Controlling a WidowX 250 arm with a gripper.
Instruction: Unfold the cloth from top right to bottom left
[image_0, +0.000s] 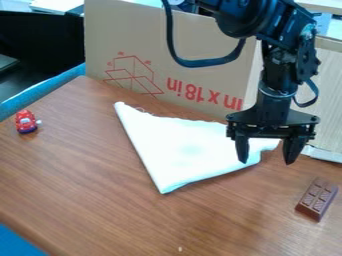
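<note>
The gripper (266, 156) hangs at the right of the camera view, fingers spread apart and pointing down, with nothing visible between them except part of the cloth's right end behind. The white cloth (180, 147) lies folded on the table in a roughly triangular shape, one corner at the upper left, one at the bottom centre, and its right end beneath and behind the gripper's left finger. Whether that finger touches the cloth I cannot tell.
A brown chocolate bar toy (317, 199) lies on the wooden table (87, 185) at the lower right. A small red toy car (26, 122) stands at the far left. Behind the cloth, a cardboard panel (147, 60) rises along the table's back edge.
</note>
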